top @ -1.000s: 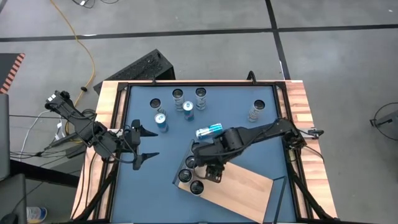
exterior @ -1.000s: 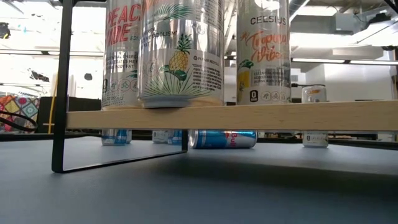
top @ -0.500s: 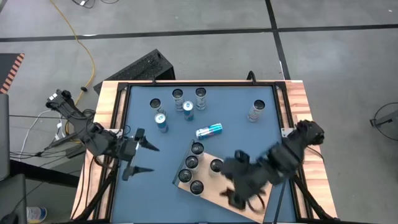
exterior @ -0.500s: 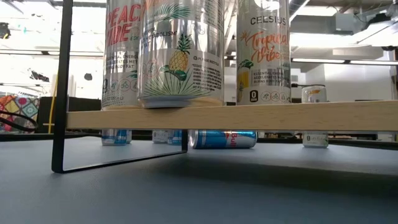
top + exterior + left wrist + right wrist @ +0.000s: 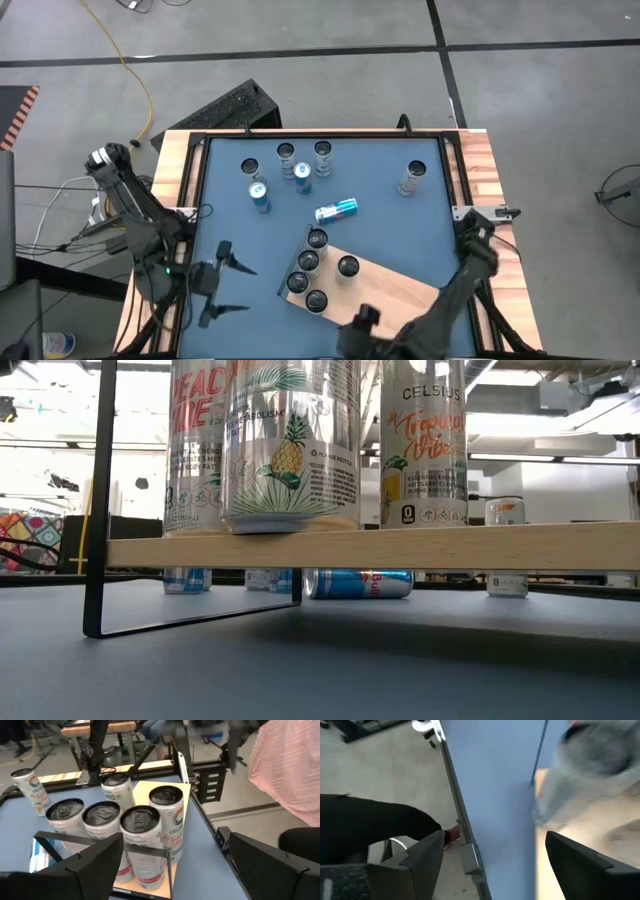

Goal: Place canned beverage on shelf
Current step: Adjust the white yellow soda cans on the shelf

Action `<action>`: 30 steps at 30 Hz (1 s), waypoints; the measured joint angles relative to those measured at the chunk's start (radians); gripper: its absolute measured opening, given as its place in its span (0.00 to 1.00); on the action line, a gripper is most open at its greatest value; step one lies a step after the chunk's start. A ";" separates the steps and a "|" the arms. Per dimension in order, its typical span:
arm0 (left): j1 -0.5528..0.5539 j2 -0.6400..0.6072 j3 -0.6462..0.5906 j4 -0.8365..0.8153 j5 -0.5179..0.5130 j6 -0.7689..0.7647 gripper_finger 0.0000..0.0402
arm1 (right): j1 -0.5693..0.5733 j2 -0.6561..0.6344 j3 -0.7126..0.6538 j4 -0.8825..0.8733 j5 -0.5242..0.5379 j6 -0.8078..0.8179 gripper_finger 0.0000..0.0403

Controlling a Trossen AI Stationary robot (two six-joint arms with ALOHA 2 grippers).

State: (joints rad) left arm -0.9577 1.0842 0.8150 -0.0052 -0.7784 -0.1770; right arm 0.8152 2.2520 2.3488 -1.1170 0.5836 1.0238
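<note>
Cans (image 5: 317, 270) now stand five together on the shelf (image 5: 385, 295) — the right gripper (image 5: 492, 857), over them a second ago, has swung off to the table's near edge, so that placement looks done. Its jaws are spread and hold nothing. Left gripper (image 5: 222, 285) has also drawn back, near the left edge, jaws wide and empty. Seven more cans wait on the table, one blue can (image 5: 336, 210) lying flat.

Grey concrete floor (image 5: 300, 60) with a yellow cable (image 5: 135, 75).

Overhead, table-level, 2 wrist cams
</note>
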 joint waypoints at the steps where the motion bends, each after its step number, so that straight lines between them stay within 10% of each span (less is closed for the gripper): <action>1: -0.014 0.020 0.000 0.018 -0.023 0.000 0.87 | -0.004 0.030 -0.001 0.025 0.001 0.014 0.82; 13: -0.077 0.089 0.008 0.074 -0.103 -0.063 0.87 | -0.033 0.268 0.001 0.492 0.004 -0.023 0.74; 25: -0.104 0.089 0.008 0.072 -0.188 -0.068 0.87 | 0.003 0.274 0.000 0.366 0.369 0.199 0.06; 30: -0.103 0.089 0.008 0.072 -0.191 -0.071 0.87 | -0.005 0.274 0.000 0.411 0.431 0.156 0.03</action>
State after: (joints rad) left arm -1.0611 1.1732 0.8234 0.0669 -0.9699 -0.2476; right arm 0.8099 2.5256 2.3486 -0.7065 1.0144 1.1800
